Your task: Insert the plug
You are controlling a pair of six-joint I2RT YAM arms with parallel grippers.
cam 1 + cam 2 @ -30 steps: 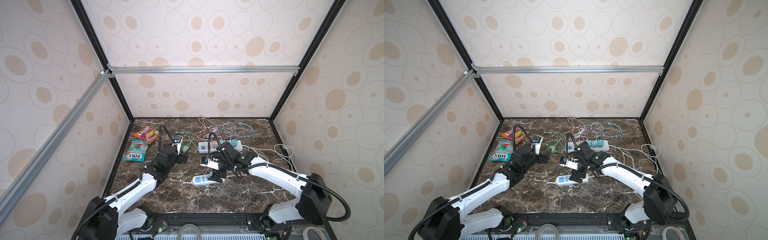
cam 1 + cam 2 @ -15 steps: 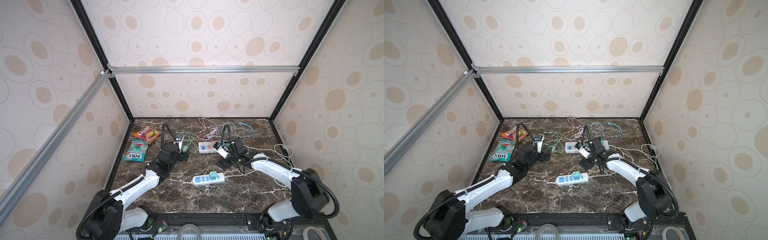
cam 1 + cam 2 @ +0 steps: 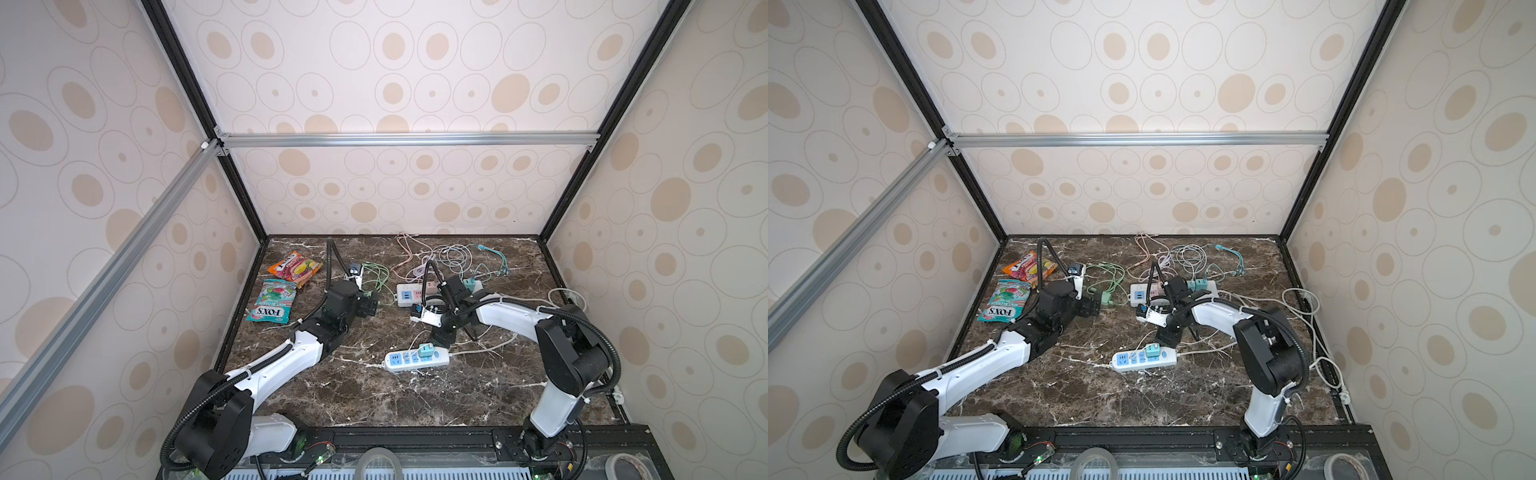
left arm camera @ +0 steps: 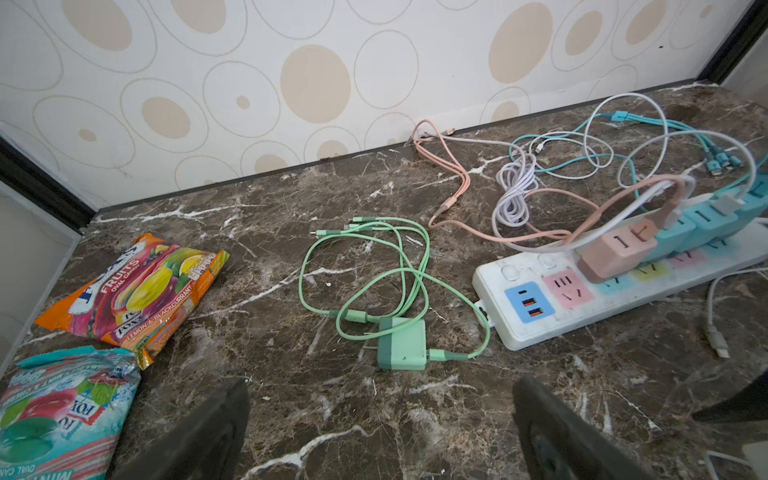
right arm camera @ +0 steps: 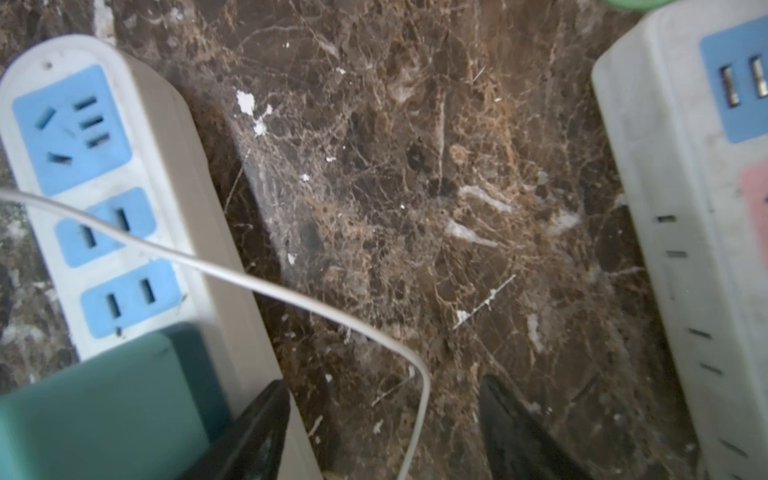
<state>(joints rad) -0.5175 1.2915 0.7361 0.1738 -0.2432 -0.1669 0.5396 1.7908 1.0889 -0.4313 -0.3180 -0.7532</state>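
A mint-green plug (image 4: 402,344) with its green cable lies flat on the marble, a short way in front of my left gripper (image 4: 380,390), which is open and empty. In both top views this plug (image 3: 371,296) (image 3: 1105,298) sits at the tips of the left gripper (image 3: 368,305). My right gripper (image 5: 382,386) is open above the marble beside the near white power strip (image 5: 124,199). A teal plug (image 5: 104,407) stands in that strip next to one finger. A thin white cable (image 5: 291,295) runs between the fingers. A top view shows the right gripper (image 3: 442,336) just behind the strip (image 3: 440,357).
A second white power strip (image 4: 623,291) (image 3: 409,296) holds pink and teal plugs, with tangled cables (image 4: 540,174) behind it. Two candy bags (image 3: 296,268) (image 3: 272,301) lie at the far left. Loose white cords (image 3: 1304,316) trail along the right wall.
The right gripper left the near strip, swung up to the far strip, then came back down beside the near strip, its jaws narrowing. The left gripper edged toward the green plug.
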